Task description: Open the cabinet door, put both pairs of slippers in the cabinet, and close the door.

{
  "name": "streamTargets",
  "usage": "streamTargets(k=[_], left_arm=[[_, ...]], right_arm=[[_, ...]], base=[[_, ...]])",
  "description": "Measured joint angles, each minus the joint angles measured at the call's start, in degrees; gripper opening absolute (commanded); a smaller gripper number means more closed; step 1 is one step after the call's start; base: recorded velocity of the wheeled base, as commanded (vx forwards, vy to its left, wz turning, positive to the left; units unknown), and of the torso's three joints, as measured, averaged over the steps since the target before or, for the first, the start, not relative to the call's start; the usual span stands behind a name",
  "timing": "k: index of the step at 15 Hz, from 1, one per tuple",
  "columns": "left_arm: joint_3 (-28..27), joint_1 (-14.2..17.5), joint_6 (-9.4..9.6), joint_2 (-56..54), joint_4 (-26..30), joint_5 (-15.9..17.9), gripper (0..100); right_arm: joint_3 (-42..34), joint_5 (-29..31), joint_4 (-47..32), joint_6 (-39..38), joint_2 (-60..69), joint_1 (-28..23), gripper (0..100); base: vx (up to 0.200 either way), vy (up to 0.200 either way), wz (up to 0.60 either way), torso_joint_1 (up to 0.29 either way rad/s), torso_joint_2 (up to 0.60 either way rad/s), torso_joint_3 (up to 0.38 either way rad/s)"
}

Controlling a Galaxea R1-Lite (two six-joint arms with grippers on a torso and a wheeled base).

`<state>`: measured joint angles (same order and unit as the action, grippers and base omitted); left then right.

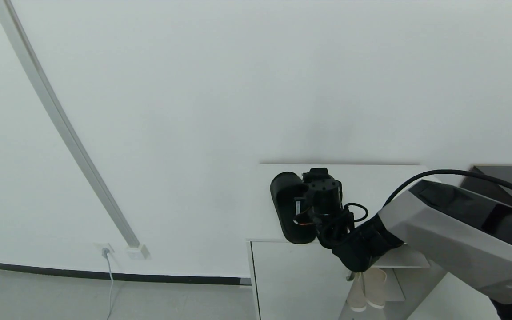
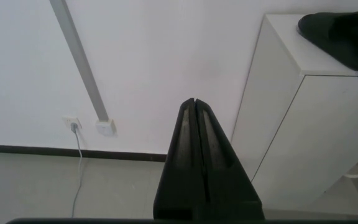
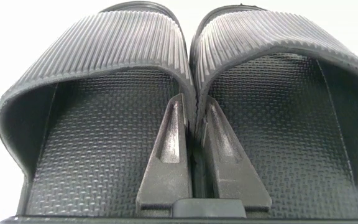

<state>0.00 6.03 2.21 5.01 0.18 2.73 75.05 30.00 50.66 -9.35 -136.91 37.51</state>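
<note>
While the right claw (image 3: 193,102) stands at the pair of black slippers (image 3: 123,56), its two fingers (image 3: 169,149) are drawn close and pinch the adjoining inner edges of both straps, one slipper to either side of the claw. The pair rests on the top of the cabinet (image 1: 371,178), directly under and ahead of the claw. The white slippers (image 1: 367,289) sit on a shelf in the open compartment, well below the claw.

Hazards, as judged from the room:

1. Loss of one slipper. The hold bears on two thin strap edges only (ribbed and probably flexible). If one edge slides out on lifting, that slipper is likely to fall to the floor.
2. Snagging. The soles hang wide of the claw on both sides. On the way down to the compartment, a sole could catch the cabinet's front edge or the shelf and twist the pair out of the pinch.
3. Disturbing the white slippers on insertion.

The left claw (image 2: 194,102) is pressed together, empty, beside the cabinet and well apart from the right claw.
</note>
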Motion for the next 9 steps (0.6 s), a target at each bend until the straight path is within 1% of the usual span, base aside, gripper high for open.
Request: streamTargets(k=[2, 4, 8, 9], left_arm=[[0.0, 0.0, 0.00, 0.0, 0.0, 0.0, 0], [0.0, 0.0, 0.00, 0.0, 0.0, 0.0, 0], [0.0, 0.0, 0.00, 0.0, 0.0, 0.0, 0], [0.0, 0.0, 0.00, 0.0, 0.0, 0.0, 0]], right_arm=[[-5.6, -1.0, 2.6, 0.8, 3.3, 0.7, 0], [-13.4, -2.3, 5.7, 1.7, 8.3, 1.5, 0], [-30.3, -8.3, 7.4, 2.1, 21.7, 2.3, 0], [-34.3, -9.0, 7.5, 2.2, 25.3, 2.3, 0]], base=[[0.000, 0.000, 0.00, 0.000, 0.00, 0.000], [0.000, 0.000, 0.00, 0.000, 0.00, 0.000], [0.000, 0.000, 0.00, 0.000, 0.00, 0.000], [0.000, 0.000, 0.00, 0.000, 0.00, 0.000]])
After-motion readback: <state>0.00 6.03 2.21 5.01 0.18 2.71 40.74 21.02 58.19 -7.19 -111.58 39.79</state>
